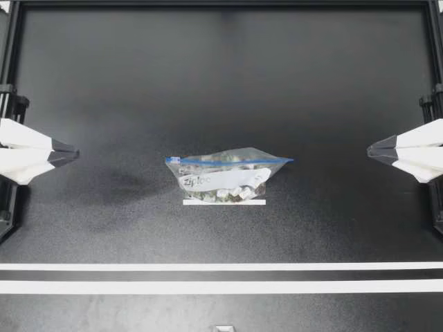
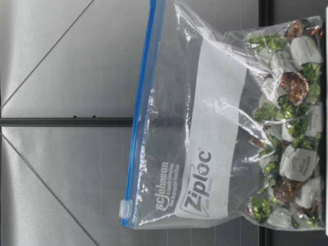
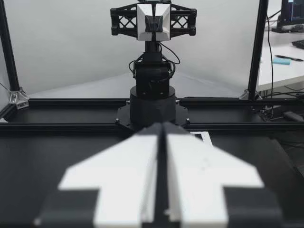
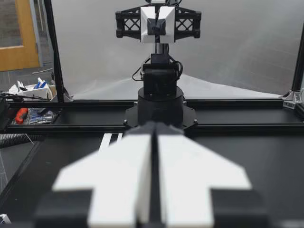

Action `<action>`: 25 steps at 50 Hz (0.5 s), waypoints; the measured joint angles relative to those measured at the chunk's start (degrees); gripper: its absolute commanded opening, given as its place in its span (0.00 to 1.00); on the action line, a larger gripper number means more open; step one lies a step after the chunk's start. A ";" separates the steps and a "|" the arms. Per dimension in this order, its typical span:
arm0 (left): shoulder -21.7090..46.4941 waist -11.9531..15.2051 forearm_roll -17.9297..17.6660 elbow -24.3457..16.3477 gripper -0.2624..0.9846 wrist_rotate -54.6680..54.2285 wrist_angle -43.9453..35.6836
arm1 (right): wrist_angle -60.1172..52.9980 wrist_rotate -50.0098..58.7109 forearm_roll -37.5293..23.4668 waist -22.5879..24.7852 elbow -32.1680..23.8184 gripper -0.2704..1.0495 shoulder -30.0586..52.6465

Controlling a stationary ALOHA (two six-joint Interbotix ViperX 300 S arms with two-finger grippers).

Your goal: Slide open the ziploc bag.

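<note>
The ziploc bag (image 1: 225,174) stands in the middle of the desk (image 1: 221,83) with its slider (image 1: 173,160) toward the left tool (image 1: 75,153). Left tool and right tool (image 1: 369,150) sit well apart at the edges, fingers pressed together and empty.

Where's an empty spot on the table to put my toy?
The table is bare from the bag to the far edge, between the bag and the left tool, between the bag and the right tool, and from the bag to the white lines. Only the middle, where the bag sits, is taken.
</note>
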 measured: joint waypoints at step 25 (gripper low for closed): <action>6.86 0.44 -1.41 3.16 0.08 0.09 -0.09 | -7.47 -0.09 -0.09 -0.18 0.62 0.10 2.29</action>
